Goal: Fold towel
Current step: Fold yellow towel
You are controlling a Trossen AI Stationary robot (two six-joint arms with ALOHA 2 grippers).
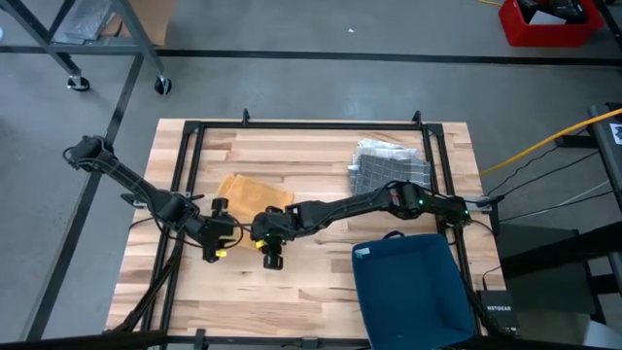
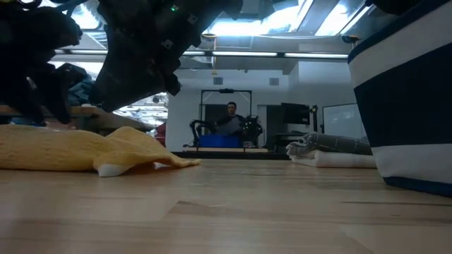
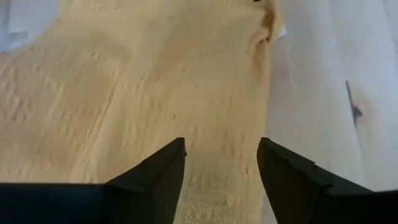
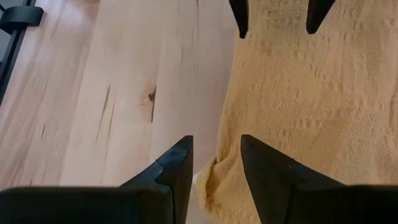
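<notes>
High view: a yellow towel (image 1: 255, 191) lies fairly flat on the wooden table (image 1: 311, 282), left of centre, partly folded over on itself. Both dark arms reach in toward its near edge. The left gripper (image 1: 216, 245) sits at the towel's lower left corner, and the right gripper (image 1: 271, 255) at the lower right, with the two close together.

In the left wrist view the left gripper (image 3: 221, 163) stands wide, its fingers (image 3: 158, 171) apart with yellow cloth (image 3: 137, 93) showing in the gap between them and stretching away ahead; nothing is pinched.

In the right wrist view the right gripper (image 4: 216, 163) is parted about halfway, poised over the towel's edge (image 4: 292, 99) where cloth meets bare wood; a fold of the cloth lies between its tips, but whether the tips press on it cannot be told. The other arm's fingertips (image 4: 239, 15) show farther off over the same towel.

A grey folded cloth (image 1: 389, 163) rests near the table's far right, well apart from the towel, and a dark blue bin (image 1: 413, 282) stands at the near right.

Low view shows the towel (image 2: 78, 148) lying low and rumpled on the table.
</notes>
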